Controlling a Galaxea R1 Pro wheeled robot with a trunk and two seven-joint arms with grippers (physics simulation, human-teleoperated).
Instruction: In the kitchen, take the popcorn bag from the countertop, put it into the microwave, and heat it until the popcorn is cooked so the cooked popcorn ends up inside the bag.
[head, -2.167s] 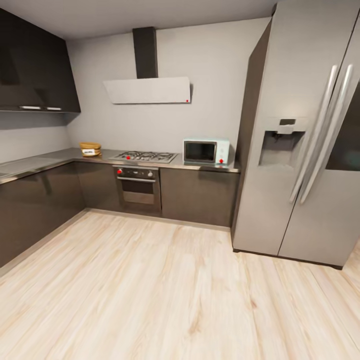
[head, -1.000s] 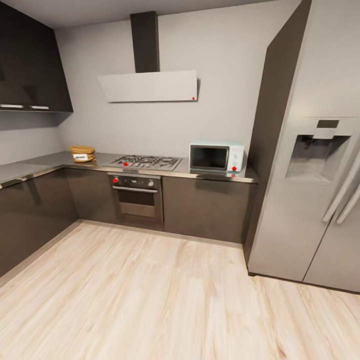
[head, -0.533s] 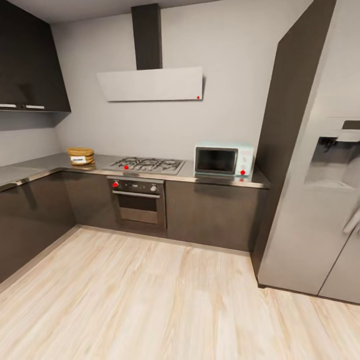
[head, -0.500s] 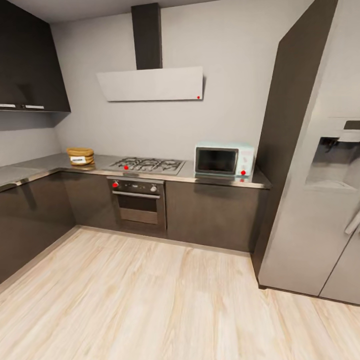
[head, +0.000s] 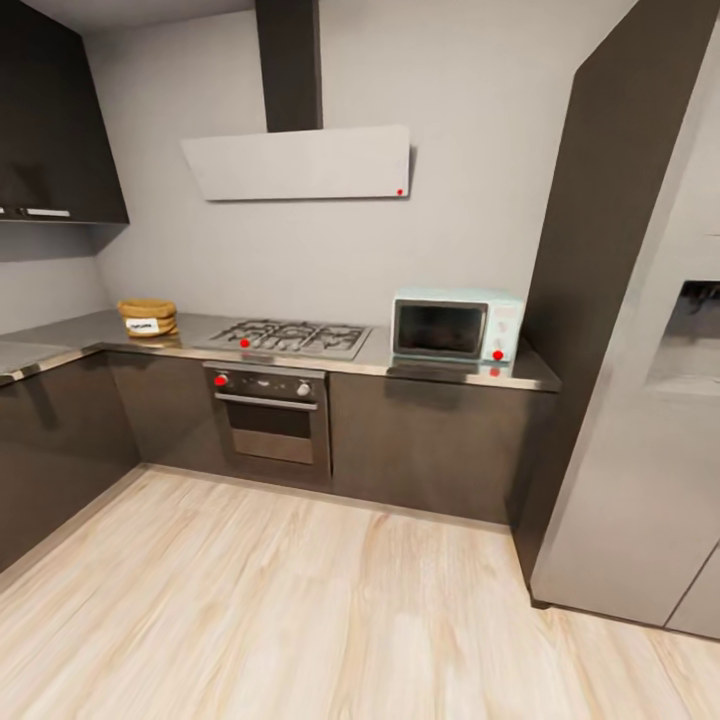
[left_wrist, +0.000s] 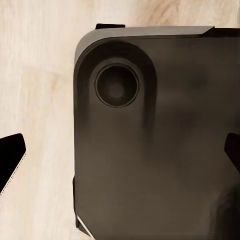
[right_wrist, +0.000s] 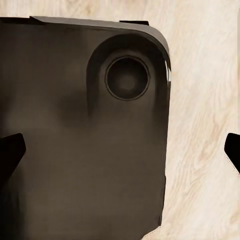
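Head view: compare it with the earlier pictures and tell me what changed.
The camera moved closer to the counter run and swung left, so the fridge slid right. The popcorn bag stays on the countertop left of the hob; the microwave remains shut.

The popcorn bag (head: 147, 318) is brown with a white label. The microwave (head: 456, 326) is pale mint with a dark door and red dot. The countertop (head: 385, 352) is shiny grey. The cabinets (head: 430, 445) are dark brown. The floor (head: 300, 610) has light wood stripes.

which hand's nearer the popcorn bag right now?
Left, likely: the popcorn bag sits far left on the countertop. Left hand and right hand both hang over the robot's base.
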